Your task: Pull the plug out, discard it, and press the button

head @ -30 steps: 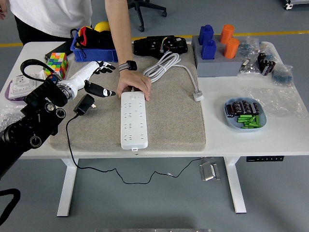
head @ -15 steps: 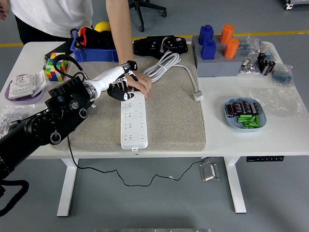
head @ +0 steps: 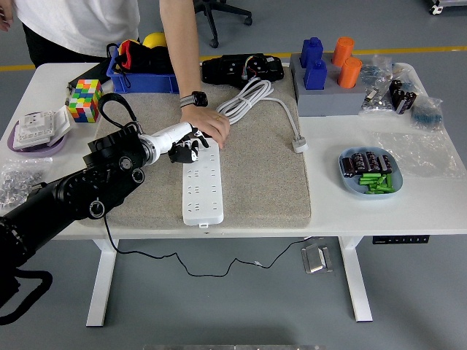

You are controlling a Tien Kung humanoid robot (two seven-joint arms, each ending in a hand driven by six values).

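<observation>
Power strip [head: 202, 186] is the thing to watch; it lies white and long on the grey mat [head: 263, 168] on the desk [head: 438, 197]. The robot's left hand [head: 182, 151] is now over the far end of the power strip, where the button should be. A second ago this hand was out to the left of the power strip, and the black plug lay on the mat under it. Now I cannot see the plug at all; the black arm covers that spot. Only its thin black cord [head: 146, 254] shows, hanging down below the desk, left of the power strip. So the plug looks to be out of the power strip, and the job has moved on to pressing the button.

The left hand's fingers [head: 191, 154] are bent down and hold nothing. Their tips are on or just over the power strip; I cannot tell which.

A person's hand [head: 207, 126] rests on the same far end of the power strip, right beside the robot's hand, and has stayed there the whole time. The two hands are very close, so a bump could happen.

The right hand is not in the picture.
</observation>
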